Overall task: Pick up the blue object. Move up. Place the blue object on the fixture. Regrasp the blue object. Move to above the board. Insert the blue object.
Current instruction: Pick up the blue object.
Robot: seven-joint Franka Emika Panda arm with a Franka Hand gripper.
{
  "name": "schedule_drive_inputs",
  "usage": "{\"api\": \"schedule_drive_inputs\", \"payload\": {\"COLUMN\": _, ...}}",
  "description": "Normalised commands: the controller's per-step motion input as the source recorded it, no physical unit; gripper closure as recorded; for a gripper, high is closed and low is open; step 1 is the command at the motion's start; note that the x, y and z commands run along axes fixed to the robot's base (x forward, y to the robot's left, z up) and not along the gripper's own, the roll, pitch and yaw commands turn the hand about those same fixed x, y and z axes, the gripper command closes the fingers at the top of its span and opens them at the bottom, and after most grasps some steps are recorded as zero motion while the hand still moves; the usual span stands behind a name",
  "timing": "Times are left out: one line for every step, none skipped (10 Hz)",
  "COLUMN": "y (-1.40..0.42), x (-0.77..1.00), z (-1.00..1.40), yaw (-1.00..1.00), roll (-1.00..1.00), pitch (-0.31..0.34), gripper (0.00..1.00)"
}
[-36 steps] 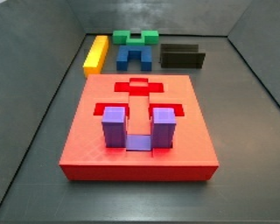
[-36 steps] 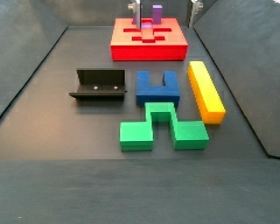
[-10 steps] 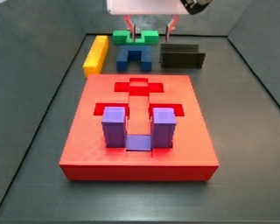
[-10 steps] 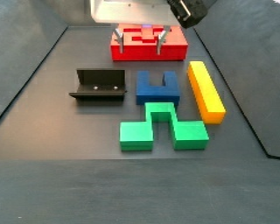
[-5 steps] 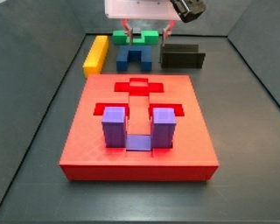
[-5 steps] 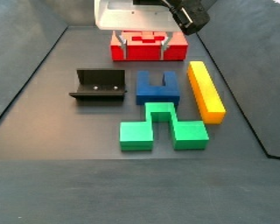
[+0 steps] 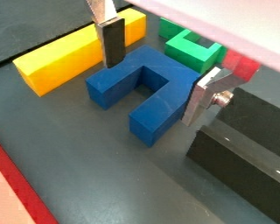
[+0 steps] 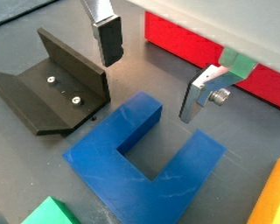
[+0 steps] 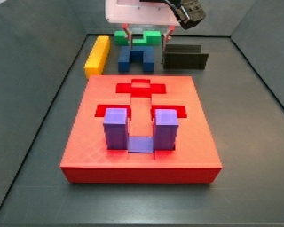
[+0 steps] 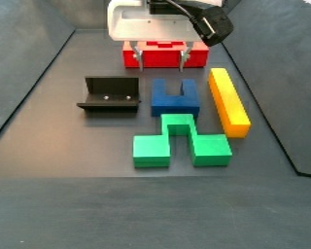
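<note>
while gripper (image 10: 161,64) hangs open above blue object (image 10: 174,96), nothing held

A long yellow plastic bar (image 10: 227,100) lies flat on the grey floor just beside the claw (image 10: 161,60), which hangs low with its fingers spread. A green notched plastic block (image 10: 181,139) lies near the claw. A purple U-shaped piece (image 9: 141,129) stands prongs-up, well apart from it.

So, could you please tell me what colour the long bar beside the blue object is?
Yellow. The long bar shows best in a side view, beside the blue object; the open tool hovers above.
</note>
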Motion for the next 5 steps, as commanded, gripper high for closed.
{"api": "schedule_drive_inputs", "payload": {"y": 0.05, "x": 0.00, "z": -0.12, "yaw": 0.24, "roll": 0.13, "pitch": 0.000, "gripper": 0.00}}
{"api": "schedule_drive_inputs", "payload": {"y": 0.04, "x": 0.03, "z": -0.11, "yaw": 0.31, "roll": 0.13, "pitch": 0.000, "gripper": 0.00}}
{"api": "schedule_drive_inputs", "payload": {"y": 0.00, "x": 0.00, "z": -0.07, "yaw": 0.21, "roll": 0.08, "pitch": 0.000, "gripper": 0.00}}
{"api": "schedule_drive_inputs", "payload": {"y": 0.00, "x": 0.00, "z": -0.06, "yaw": 0.03, "roll": 0.06, "pitch": 0.000, "gripper": 0.00}}
{"api": "schedule_drive_inputs", "payload": {"y": 0.00, "x": 0.00, "z": -0.07, "yaw": 0.00, "roll": 0.06, "pitch": 0.000, "gripper": 0.00}}
